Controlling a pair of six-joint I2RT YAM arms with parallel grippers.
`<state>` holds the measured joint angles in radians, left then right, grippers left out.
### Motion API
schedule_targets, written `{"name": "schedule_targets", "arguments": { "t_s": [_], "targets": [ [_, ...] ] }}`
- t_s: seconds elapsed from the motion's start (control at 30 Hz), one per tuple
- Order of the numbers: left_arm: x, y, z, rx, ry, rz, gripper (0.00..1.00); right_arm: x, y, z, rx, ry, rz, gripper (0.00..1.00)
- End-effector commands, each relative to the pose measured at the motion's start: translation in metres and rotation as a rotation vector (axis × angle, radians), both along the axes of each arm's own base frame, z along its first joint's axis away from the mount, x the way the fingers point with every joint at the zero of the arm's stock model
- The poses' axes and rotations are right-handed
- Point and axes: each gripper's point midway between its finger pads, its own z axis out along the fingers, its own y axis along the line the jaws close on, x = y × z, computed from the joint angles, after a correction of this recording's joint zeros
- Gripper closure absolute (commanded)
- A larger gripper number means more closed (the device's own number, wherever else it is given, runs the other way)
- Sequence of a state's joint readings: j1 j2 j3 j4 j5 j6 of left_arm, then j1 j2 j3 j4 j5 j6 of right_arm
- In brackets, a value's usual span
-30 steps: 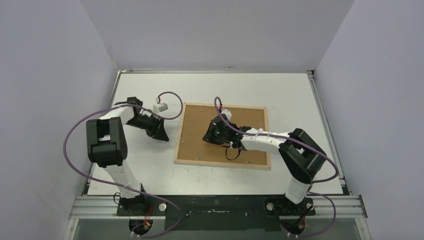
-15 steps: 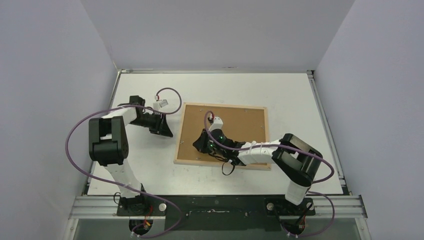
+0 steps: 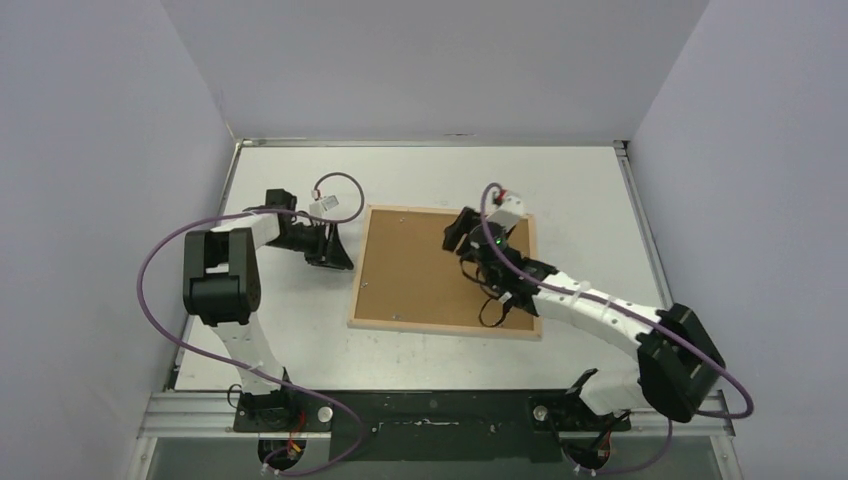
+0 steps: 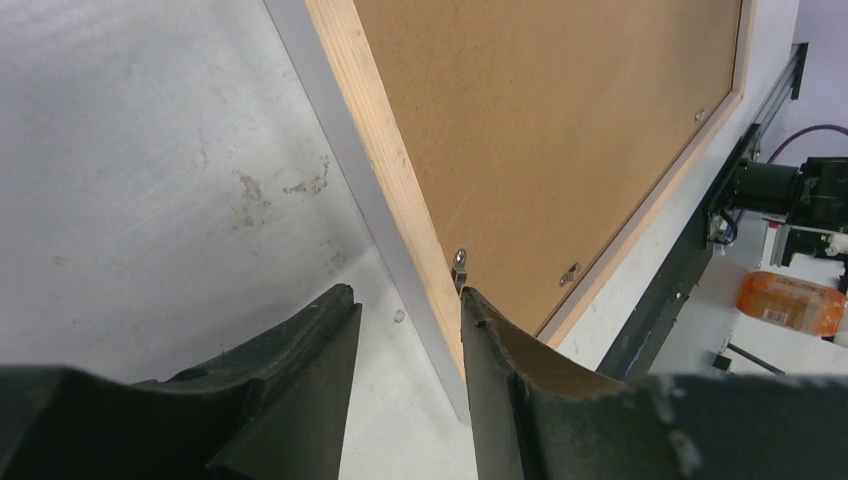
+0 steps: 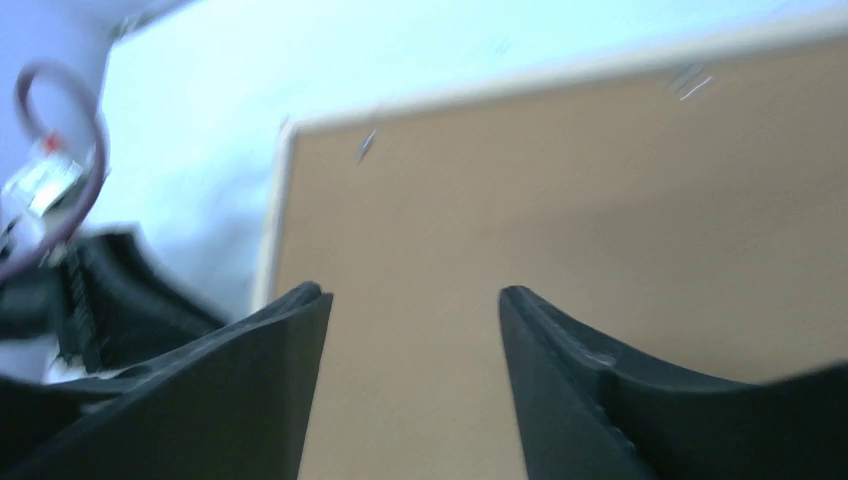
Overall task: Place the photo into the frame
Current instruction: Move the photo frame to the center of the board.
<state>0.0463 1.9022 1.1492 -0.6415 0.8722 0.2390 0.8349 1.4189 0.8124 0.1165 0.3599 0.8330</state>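
Observation:
The frame (image 3: pixel 440 328) of pale wood lies flat on the white table, back side up, with a brown fibreboard backing panel (image 3: pixel 420 270) filling it. The photo is hidden. My left gripper (image 3: pixel 340 260) sits low at the frame's left bar (image 4: pixel 385 170), open (image 4: pixel 405 295); one fingertip is over bare table, the other at the bar near a small metal tab (image 4: pixel 459 262). My right gripper (image 3: pixel 458 232) hovers over the far right part of the panel (image 5: pixel 560 190), open (image 5: pixel 412 292), nothing between its fingers. That view is blurred.
Grey enclosure walls stand on the left, right and back of the table (image 3: pixel 600 200). A metal rail (image 3: pixel 430 410) with both arm bases runs along the near edge. An orange object (image 4: pixel 790 300) lies beyond the table. Purple cables loop off both arms.
My right arm swung from the panel's near-left area to its far right and its jaws opened. My left gripper crept closer to the frame's left bar.

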Motion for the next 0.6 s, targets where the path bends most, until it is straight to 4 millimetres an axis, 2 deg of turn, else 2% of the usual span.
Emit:
{"name": "schedule_targets", "arguments": {
  "t_s": [0.0,0.13,0.23,0.3,0.37,0.57],
  "targets": [
    [0.033,-0.008,0.011,0.005,-0.098,0.016,0.57,0.027,-0.117,0.018,-0.190,0.002,-0.295,0.28],
    [0.037,-0.012,0.010,0.008,-0.112,0.030,0.54,0.041,-0.167,0.002,-0.173,0.086,-0.352,0.12],
    [0.037,-0.010,0.008,0.021,-0.113,0.031,0.54,0.048,-0.188,-0.020,-0.145,0.169,-0.347,0.02],
    [0.038,-0.008,0.005,0.039,-0.117,0.033,0.53,0.052,-0.201,-0.034,-0.148,0.208,-0.358,0.00],
    [0.039,-0.005,0.003,0.061,-0.127,0.032,0.52,0.057,-0.209,-0.045,-0.161,0.228,-0.369,0.00],
    [0.042,0.004,-0.003,0.129,-0.162,0.018,0.52,0.079,-0.213,-0.062,-0.131,0.248,-0.346,0.00]
  ]
}}
